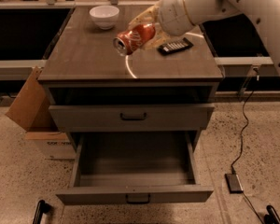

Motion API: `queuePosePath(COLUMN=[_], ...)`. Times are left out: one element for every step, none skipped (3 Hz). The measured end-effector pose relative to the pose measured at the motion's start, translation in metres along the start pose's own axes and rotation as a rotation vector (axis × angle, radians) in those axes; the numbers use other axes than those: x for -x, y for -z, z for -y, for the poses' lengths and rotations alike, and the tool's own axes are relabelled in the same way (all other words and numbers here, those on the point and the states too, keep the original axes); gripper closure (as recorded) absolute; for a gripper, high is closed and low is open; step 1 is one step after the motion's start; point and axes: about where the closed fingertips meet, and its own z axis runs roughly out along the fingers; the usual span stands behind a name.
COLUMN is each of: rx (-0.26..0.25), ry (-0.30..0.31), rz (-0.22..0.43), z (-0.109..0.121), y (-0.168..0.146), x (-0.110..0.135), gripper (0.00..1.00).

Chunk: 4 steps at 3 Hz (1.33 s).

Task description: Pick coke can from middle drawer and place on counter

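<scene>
The red coke can (133, 38) is held on its side above the counter (84, 55), its silver end pointing to the lower left. My gripper (148, 28) is shut on the coke can, gripping it from the right, over the middle of the counter near the white arc (129, 69). The middle drawer (133, 162) is pulled open below and its tray is empty.
A white bowl (104, 16) stands at the counter's back left. A black wrapped snack bar lies to the right of the can. A closed drawer front (130, 117) sits above the open one. A cardboard box (30, 108) stands left of the cabinet; a cable (242, 125) runs on the right.
</scene>
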Motion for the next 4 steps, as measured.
queuePosePath(rx=[0.008,0.021,0.032,0.054], ry=[-0.108,-0.231,-0.297,-0.352], rz=[0.015,0.033,0.045,0.029], z=[0.005,0.000,-0.002,-0.004], y=[-0.023,-0.048,-0.059,-0.066], x=[-0.003,-0.016,-0.024,-0.037], gripper=[1.00,1.00,1.00,1.00])
